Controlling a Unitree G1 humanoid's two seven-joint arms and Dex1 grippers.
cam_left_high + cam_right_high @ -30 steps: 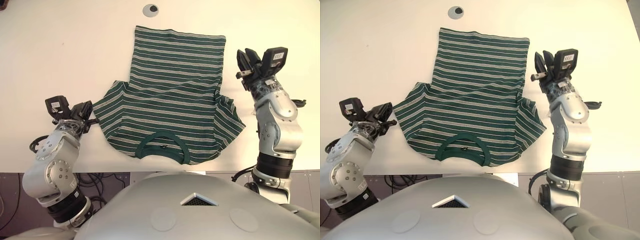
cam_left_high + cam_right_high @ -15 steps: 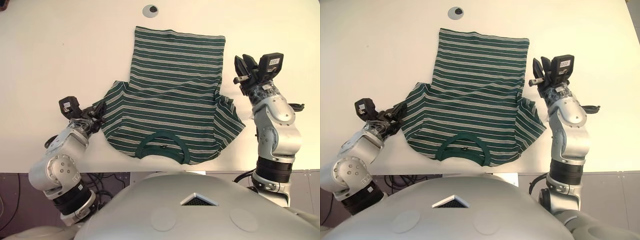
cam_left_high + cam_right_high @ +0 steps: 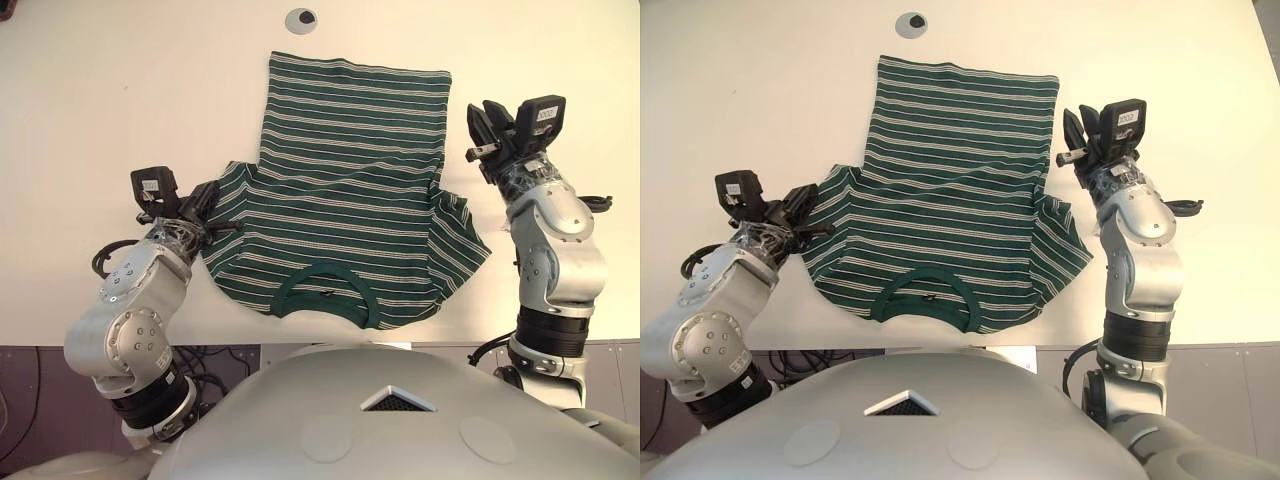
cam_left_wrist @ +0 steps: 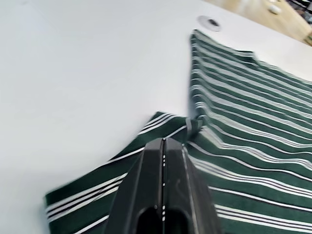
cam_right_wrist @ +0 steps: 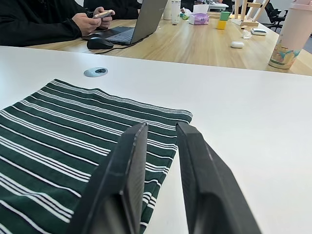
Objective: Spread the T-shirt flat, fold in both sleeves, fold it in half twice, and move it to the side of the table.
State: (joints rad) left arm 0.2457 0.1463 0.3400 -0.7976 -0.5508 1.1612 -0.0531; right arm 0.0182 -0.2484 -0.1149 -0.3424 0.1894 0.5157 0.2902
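A dark green T-shirt (image 3: 345, 190) with white stripes lies flat on the white table (image 3: 120, 110), collar toward me and hem at the far side. Both short sleeves stick out sideways. My left gripper (image 3: 205, 205) is shut, and its tips rest over the left sleeve (image 4: 122, 190) near the armpit; whether cloth is pinched between them is hidden. My right gripper (image 3: 485, 135) hangs open just off the shirt's right edge, above the right sleeve (image 3: 462, 245). Its fingers (image 5: 129, 161) stand a little apart with nothing between them.
A round grey cable grommet (image 3: 299, 18) sits in the table beyond the hem. Bare tabletop stretches to the left and right of the shirt. The table's front edge (image 3: 60, 340) runs just in front of the collar. A wooden desk (image 5: 204, 44) with a laptop stands beyond the table.
My left arm has swung in from the left, bringing its gripper from the bare table onto the left sleeve. The right gripper dipped slightly and returned. The shirt has not moved.
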